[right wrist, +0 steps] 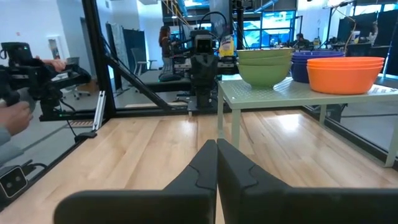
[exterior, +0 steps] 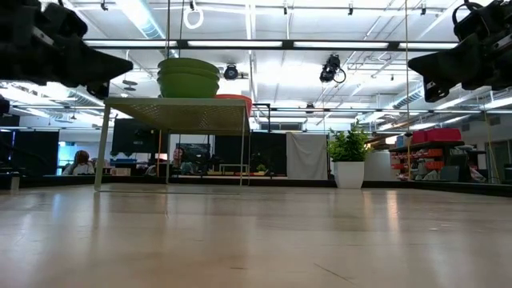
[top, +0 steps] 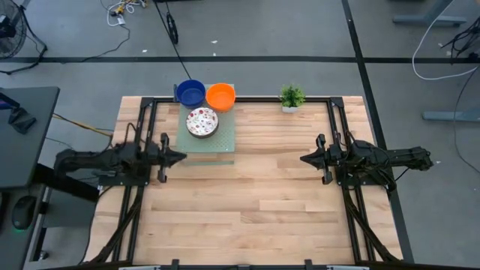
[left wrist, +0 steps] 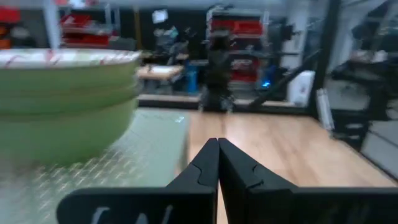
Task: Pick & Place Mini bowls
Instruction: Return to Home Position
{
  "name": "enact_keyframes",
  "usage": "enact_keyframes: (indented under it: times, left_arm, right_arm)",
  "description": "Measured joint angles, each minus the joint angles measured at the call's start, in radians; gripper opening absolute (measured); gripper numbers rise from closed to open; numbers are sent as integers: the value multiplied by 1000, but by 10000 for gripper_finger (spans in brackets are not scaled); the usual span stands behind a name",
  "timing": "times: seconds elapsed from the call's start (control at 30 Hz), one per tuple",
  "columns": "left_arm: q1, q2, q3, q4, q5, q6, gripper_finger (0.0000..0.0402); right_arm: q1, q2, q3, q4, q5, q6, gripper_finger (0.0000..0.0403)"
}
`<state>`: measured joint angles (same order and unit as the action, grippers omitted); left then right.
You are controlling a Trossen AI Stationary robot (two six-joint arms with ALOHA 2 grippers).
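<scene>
The mini bowls sit in three stacks on a pale green raised stand at the table's far side, left of centre. One stack is dark blue, one is orange, and one is white with red speckles inside and green outside. My left gripper is shut and empty, level above the table, just left of the stand's near end. The speckled stack is close beside its fingertips. My right gripper hangs shut and empty over the table's right half, pointing left at the stand.
A small green potted plant stands at the far edge, right of the stand. Black frame rails run along both sides of the table. Bare wood spreads between the arms and toward the near edge. A person's hand shows beyond the table.
</scene>
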<state>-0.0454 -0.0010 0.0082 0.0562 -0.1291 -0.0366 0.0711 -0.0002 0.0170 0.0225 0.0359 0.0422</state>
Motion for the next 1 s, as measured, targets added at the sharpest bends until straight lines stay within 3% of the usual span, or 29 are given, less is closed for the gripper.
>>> enact_keyframes:
  times: [0.27, 0.77, 1.0]
  left_arm:
    - [132, 2, 1, -19, 3, -58, 7]
    - [91, 2, 1, -43, 90, 22, 7]
    - [91, 5, -1, 25, 88, 22, 7]
  right_arm:
    - [0, 0, 0, 0, 0, 0, 7]
    - [0, 0, 0, 0, 0, 0, 7]
    - [0, 0, 0, 0, 0, 0, 7]
